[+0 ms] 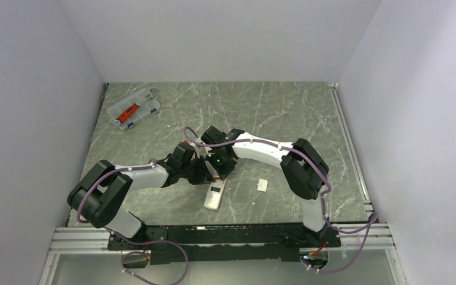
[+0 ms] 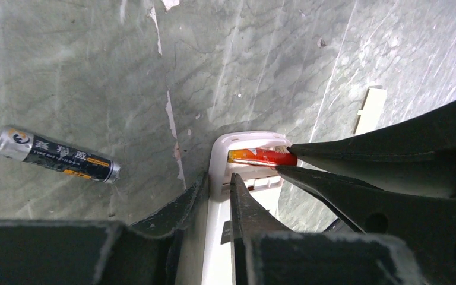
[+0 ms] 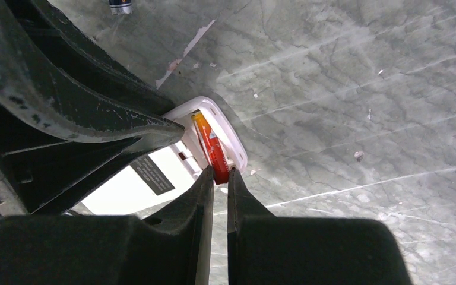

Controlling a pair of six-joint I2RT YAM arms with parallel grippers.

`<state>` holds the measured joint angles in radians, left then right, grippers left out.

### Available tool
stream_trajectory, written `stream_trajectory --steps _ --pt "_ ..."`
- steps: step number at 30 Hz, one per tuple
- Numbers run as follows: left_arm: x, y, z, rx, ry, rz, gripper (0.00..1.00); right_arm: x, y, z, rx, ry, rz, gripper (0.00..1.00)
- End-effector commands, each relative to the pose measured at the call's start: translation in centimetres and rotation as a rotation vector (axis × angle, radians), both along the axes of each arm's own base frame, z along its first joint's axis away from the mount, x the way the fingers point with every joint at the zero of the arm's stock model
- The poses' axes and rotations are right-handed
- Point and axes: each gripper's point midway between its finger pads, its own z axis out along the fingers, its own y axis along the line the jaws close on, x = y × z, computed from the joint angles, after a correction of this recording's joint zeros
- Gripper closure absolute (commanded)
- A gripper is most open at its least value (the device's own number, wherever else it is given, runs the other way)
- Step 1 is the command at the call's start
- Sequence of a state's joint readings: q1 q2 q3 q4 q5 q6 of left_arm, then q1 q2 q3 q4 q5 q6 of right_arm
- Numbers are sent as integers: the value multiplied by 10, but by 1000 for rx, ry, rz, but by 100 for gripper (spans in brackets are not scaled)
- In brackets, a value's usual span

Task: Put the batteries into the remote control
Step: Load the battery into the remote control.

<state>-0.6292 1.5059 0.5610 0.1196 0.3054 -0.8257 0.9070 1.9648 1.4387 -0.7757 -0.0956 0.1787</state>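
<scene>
Toward the near edge, my left gripper [image 2: 218, 181] clamps the slim white remote control [image 2: 246, 138]; my right gripper [image 3: 221, 177] pinches a red-orange cylindrical battery [image 3: 208, 144] mid-insertion; next, press flat.

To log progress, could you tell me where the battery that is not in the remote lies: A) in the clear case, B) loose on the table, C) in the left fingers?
B: the black battery lies alone on the table, apart from the remote, where the right fingers hold the red battery.
</scene>
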Motion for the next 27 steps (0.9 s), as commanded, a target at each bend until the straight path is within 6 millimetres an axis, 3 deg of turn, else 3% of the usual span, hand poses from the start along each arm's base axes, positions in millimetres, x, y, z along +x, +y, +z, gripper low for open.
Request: stream_trajectory --steps 1,17,22,27 --pt "-33 -2 -16 108 -141 -343 84 24 68 -24 188 -135 116 100" --pt "-32 -2 -11 103 -163 -353 83 23 57 -56 129 -139 122 100" --pt "-32 -3 -10 99 -165 -357 83 27 55 -59 111 -160 118 80" --pt "-32 -2 -9 98 -171 -357 83 28 56 -60 108 -171 117 73"
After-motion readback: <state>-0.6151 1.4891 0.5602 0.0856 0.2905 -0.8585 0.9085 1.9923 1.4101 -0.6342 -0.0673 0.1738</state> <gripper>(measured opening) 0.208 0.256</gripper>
